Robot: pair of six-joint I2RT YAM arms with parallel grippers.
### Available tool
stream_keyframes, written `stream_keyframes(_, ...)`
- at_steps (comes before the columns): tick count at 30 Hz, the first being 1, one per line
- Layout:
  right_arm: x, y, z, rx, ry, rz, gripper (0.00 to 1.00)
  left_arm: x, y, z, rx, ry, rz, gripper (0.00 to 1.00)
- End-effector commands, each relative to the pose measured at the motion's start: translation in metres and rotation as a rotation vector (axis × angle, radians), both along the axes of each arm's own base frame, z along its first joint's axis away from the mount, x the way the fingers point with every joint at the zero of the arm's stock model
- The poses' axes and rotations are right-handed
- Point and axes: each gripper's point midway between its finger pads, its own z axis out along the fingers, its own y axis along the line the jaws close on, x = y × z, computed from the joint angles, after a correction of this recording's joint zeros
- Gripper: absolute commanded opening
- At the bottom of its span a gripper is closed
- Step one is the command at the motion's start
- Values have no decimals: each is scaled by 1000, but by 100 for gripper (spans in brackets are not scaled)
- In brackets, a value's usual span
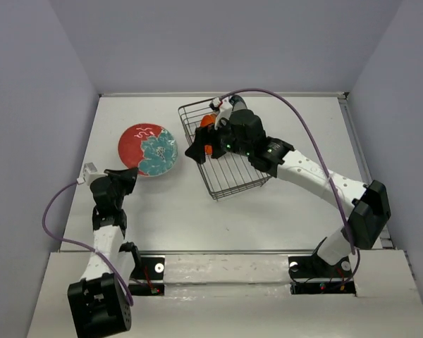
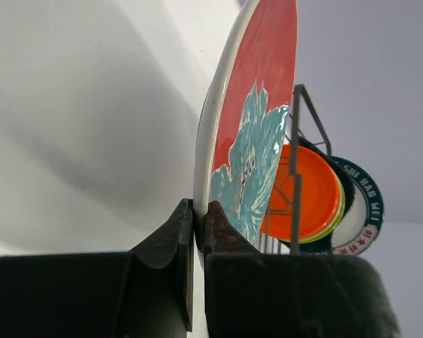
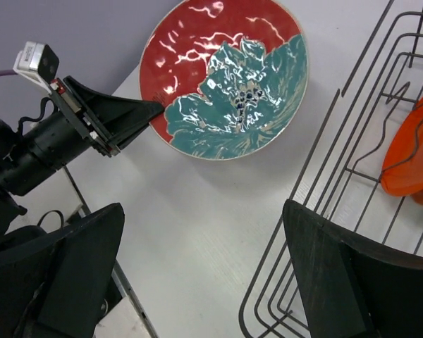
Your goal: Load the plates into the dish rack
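Your left end effector (image 2: 197, 218) clamps the rim of the red-and-teal plate (image 2: 257, 105), outside the dish rack (image 1: 234, 182). Your right end effector (image 3: 204, 236) hangs open at the rack's edge. The rack holds the orange plate (image 2: 304, 193) and others.

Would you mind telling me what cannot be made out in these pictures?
- Top view: the right arm covers much of the rack; its contents cannot be counted.
- Left wrist view: the patterned plate hides part of the orange plate, which covers most of the teal-rimmed plate.
- Right wrist view: the right edge cuts off the orange plate and the rack.
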Motion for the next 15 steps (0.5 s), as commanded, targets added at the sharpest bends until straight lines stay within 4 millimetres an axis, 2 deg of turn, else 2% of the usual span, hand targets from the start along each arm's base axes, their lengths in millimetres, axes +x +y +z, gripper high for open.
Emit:
stream_keyframes(1, 5, 20, 37, 81, -44, 48, 100, 20, -16, 151, 100, -435, -109, 5)
stream_keyframes(2, 11, 19, 39, 87, -43, 39, 100, 21, -16, 165, 116, -457, -113, 6)
stream_keyframes(5, 29, 17, 42, 106, -27, 34, 100, 24, -22, 183, 146, -489, -137, 6)
stream_keyframes(6, 36, 18, 34, 102, -8, 37, 100, 24, -23, 187, 162, -493, -140, 6)
stream_keyframes(10, 63, 18, 33, 130, 33, 43, 100, 24, -30, 210, 222, -518, -165, 6)
stream_keyframes(12, 72, 19, 31, 136, 45, 42, 100, 22, -42, 214, 237, -532, -212, 6)
stream_keyframes(13, 76, 23, 23, 130, 59, 44, 100, 21, -46, 217, 246, -542, -226, 6)
stream_keyframes(15, 88, 18, 29, 153, 70, 41, 100, 17, -58, 220, 248, -554, -282, 6)
